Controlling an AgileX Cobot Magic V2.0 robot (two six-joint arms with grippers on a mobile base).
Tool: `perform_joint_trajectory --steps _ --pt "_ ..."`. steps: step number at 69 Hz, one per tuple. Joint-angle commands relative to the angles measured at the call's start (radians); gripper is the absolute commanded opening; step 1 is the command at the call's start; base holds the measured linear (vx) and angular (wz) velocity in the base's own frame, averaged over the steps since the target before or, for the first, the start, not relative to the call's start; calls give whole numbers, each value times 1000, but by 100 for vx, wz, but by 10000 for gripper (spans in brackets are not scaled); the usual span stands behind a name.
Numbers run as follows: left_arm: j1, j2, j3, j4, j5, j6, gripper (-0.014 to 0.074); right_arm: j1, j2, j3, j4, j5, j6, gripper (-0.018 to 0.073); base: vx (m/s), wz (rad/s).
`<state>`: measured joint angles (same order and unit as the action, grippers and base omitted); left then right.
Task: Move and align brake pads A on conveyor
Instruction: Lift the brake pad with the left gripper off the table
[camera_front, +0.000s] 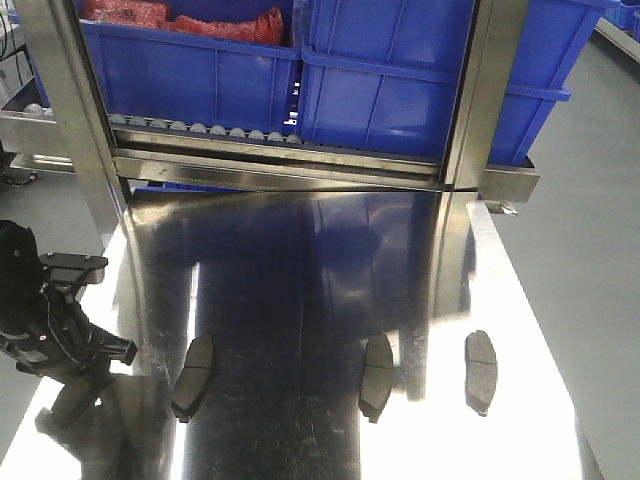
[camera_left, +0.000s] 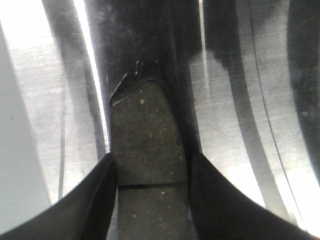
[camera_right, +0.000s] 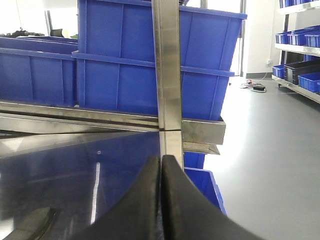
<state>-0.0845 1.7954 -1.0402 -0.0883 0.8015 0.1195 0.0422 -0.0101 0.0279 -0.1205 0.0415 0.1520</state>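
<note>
The left gripper (camera_left: 151, 157) is closed narrowly on one brake pad (camera_left: 142, 125). Its fingers (camera_left: 102, 200) press the long edges near the groove, likely to keep it balanced and straight. Whether it rests on the steel tabletop (camera_front: 300, 260) or just above, I cannot tell. The right gripper (camera_right: 161, 162) is pinched together and empty, facing the blue bins (camera_right: 125, 75). Three other pads lie in a near row: left (camera_front: 193, 375), middle (camera_front: 377, 375) and right (camera_front: 481, 370). The conveyor is in view behind the tabletop.

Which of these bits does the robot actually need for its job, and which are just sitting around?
For the job:
left pad, middle pad and right pad on the tabletop
fourth pad, gripped by the left gripper

Just lying about:
blue bins
red bags in one bin
steel frame
</note>
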Motion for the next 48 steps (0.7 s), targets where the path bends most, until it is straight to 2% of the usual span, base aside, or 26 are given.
perform_joint_trajectory --steps 1,20,48 --pt "-6 -40 -7 -23 19 -5 -8 -7 -14 12 -9 -72 -6 -11 0 0" --pt "-6 -216 70 -30 -32 -6 -6 -7 -14 12 -9 -72 -6 -11 0 0" --pt "-6 -666 278 -72 -140 -7 -6 -7 -14 12 -9 -72 -6 -11 0 0"
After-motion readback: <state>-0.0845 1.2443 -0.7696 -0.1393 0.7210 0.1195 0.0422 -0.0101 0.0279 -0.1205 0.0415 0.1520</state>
